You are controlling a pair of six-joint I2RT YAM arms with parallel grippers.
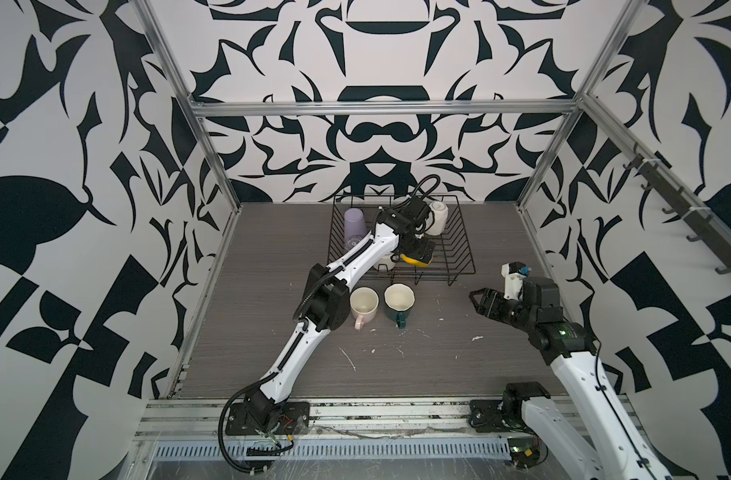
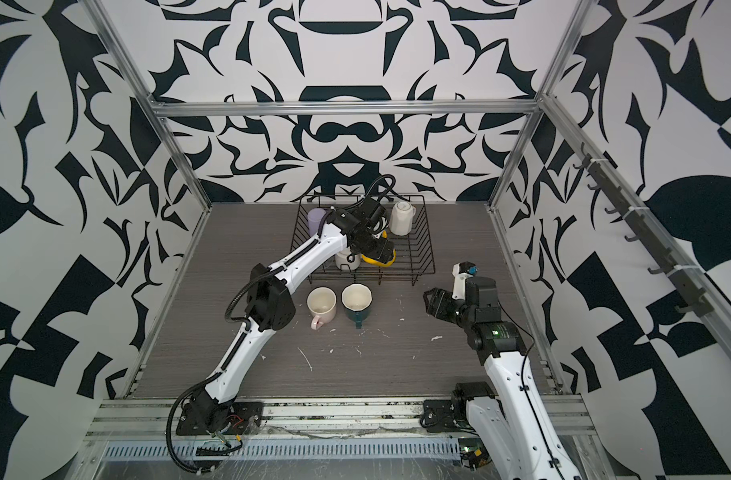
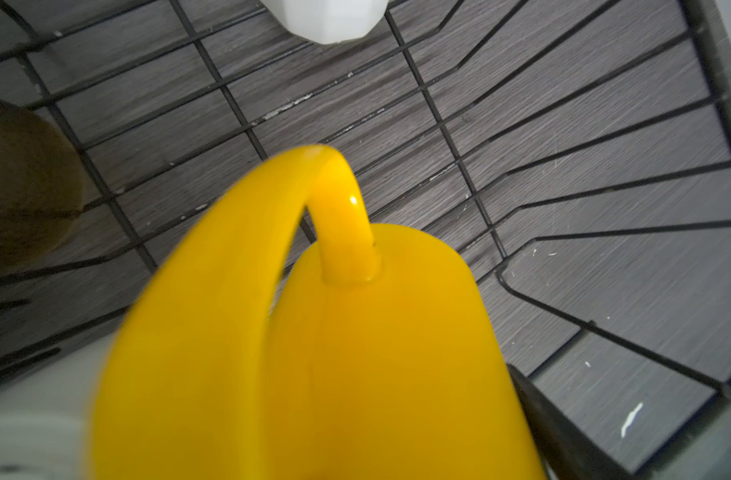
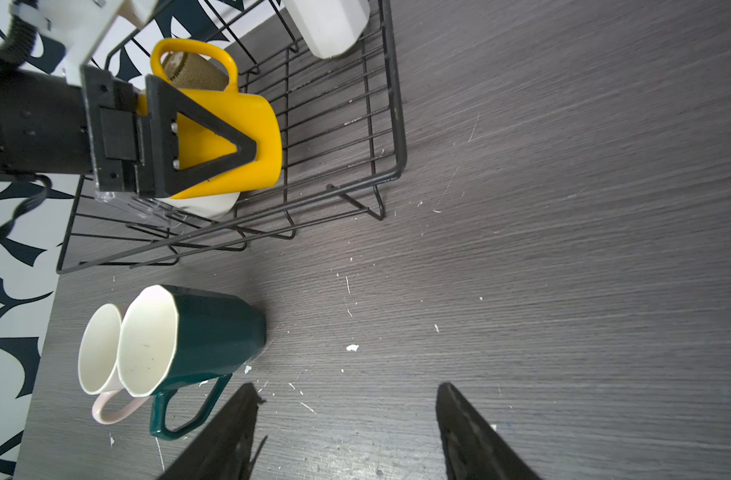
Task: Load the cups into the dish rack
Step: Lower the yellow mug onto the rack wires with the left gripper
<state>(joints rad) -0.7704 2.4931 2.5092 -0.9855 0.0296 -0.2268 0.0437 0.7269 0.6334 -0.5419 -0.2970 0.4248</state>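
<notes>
Yellow mug (image 3: 376,353), clamped in left gripper (image 4: 243,149), may topple onto white cup (image 4: 205,208) beneath on release; right gripper (image 4: 346,390) gapes empty.

Walls (image 1: 397,62): bore a bold black-and-white leaf pattern on three sides.
Frame (image 1: 380,109): bare aluminium rails ran up the corners and across the back.
Tabletop (image 1: 438,365): grey wood grain, flecked with white chips.
Hook rail (image 1: 688,216): dark, fixed along the right wall.

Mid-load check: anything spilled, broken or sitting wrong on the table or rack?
White flecks litter the table in front of the dish rack, like chips or dried spatter; source unclear. The pink mug and green mug stand upright, seemingly intact.
</notes>
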